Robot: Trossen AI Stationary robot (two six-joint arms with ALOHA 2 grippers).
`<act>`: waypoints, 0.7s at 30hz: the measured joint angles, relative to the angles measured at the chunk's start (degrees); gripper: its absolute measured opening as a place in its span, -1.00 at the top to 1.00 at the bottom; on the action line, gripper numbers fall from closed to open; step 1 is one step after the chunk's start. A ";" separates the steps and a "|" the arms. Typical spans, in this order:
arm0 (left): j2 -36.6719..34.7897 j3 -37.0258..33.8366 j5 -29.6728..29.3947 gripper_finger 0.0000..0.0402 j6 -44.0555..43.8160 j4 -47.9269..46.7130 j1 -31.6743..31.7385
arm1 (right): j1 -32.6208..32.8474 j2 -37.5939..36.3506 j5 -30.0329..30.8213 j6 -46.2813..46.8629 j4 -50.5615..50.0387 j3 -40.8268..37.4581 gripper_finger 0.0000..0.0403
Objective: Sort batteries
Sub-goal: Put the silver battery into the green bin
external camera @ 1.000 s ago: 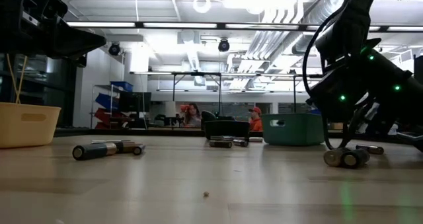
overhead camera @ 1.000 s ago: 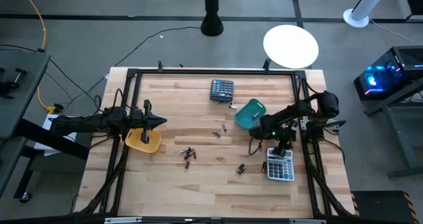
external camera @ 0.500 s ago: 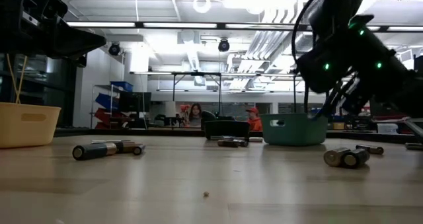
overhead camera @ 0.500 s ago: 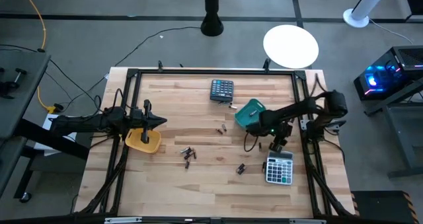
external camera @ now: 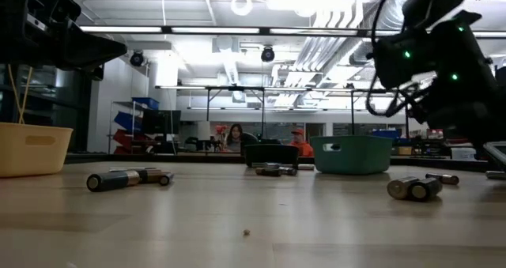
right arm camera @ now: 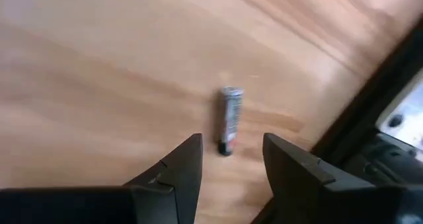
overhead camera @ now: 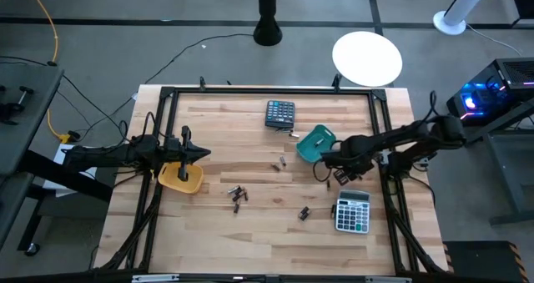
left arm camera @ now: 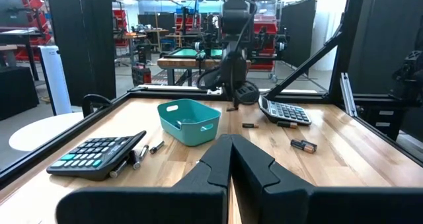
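Just now the right pincer (right arm camera: 231, 159) hangs open above a lone battery (right arm camera: 229, 120) lying loose on the tabletop (overhead camera: 250, 233), and an off-centre descent could roll it away.

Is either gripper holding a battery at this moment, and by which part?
No. The right gripper is open above a battery on the table; the left gripper is shut, empty.

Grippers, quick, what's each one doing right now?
Left end effector: closed, empty, above the yellow tray.
Right end effector: open, empty, over a battery.
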 joint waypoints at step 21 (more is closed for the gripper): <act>0.07 0.00 -0.05 1.00 0.00 0.00 0.00 | -0.19 -3.58 7.76 0.26 2.78 8.36 0.96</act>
